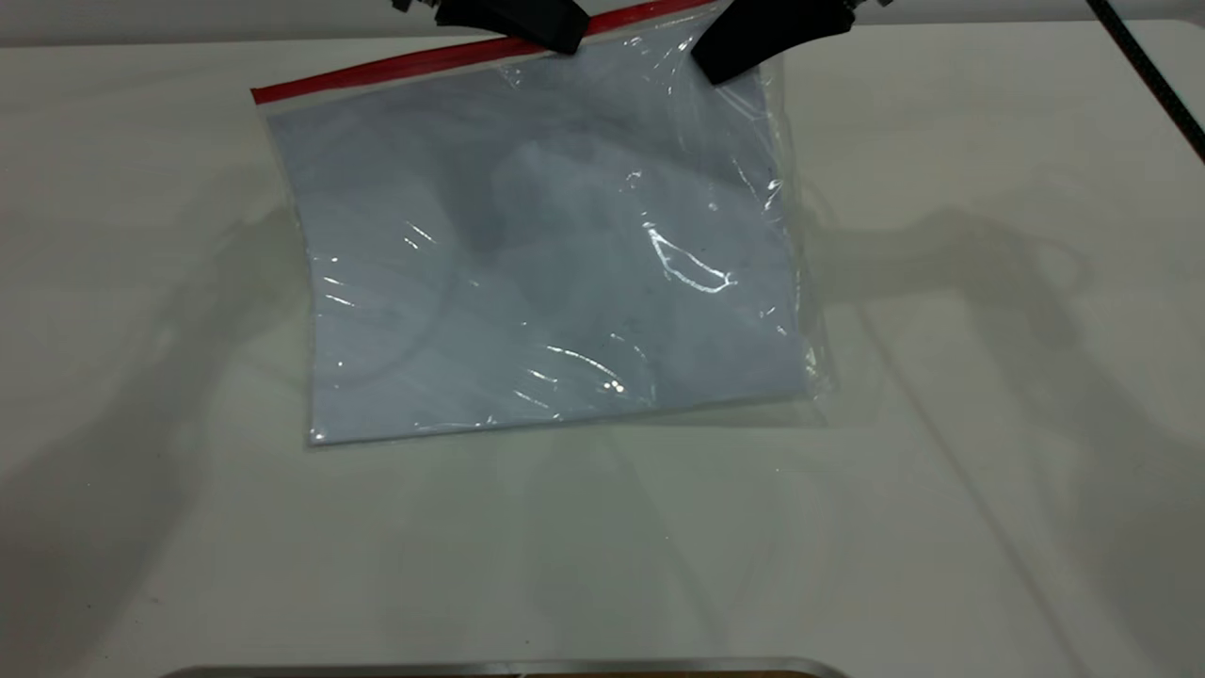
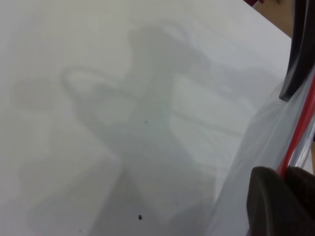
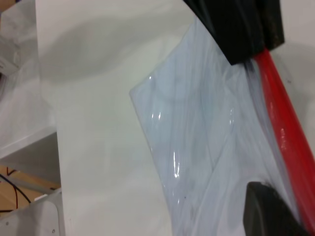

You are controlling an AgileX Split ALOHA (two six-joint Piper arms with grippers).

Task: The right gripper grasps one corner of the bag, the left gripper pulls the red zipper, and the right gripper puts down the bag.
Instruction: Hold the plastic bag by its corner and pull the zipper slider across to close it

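Exterior view: bag point(image 1: 546, 254) hangs tilted over the white table point(image 1: 988, 424), lower edge resting there, right gripper point(image 1: 725, 58) pinching its top corner, left gripper point(image 1: 561, 40) pinching the red zipper point(image 1: 377, 71). Left wrist view: fingers point(image 2: 275, 206) pressed on the red strip. Right wrist view: fingers point(image 3: 268, 214) clamp the bag beside it.

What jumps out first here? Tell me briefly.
The bag, clear with white paper inside, fills the middle of the white table, its top edge lifted. Along that edge runs the red zipper. Two black grippers pinch it at the far side: the left gripper on the strip, the right gripper at the bag's corner.
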